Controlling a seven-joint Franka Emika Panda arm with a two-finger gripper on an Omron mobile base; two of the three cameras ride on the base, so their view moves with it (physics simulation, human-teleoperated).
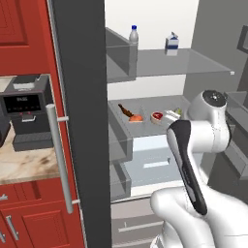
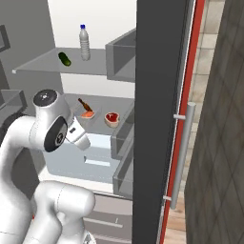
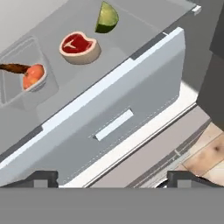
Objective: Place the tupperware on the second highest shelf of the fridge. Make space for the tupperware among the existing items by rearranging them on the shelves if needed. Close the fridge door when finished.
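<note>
The clear tupperware (image 3: 27,83) on the shelf (image 3: 131,39) above the drawer (image 3: 113,127) is hard to make out, while the hand (image 3: 113,178) hovers empty, spread wide, before that drawer.

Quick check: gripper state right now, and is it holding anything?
Gripper: open, fingers spread wide apart, nothing between them; it faces the fridge's drawer below the shelf with the steak.

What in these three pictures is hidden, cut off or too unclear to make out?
- Claw: in the hand view only its two dark tips show, set wide apart, holding nothing.
- Clear box with a drumstick in it: cut off by the hand view's left edge.
- Lime wedge: in the left base view, mostly hidden behind the arm.
</note>
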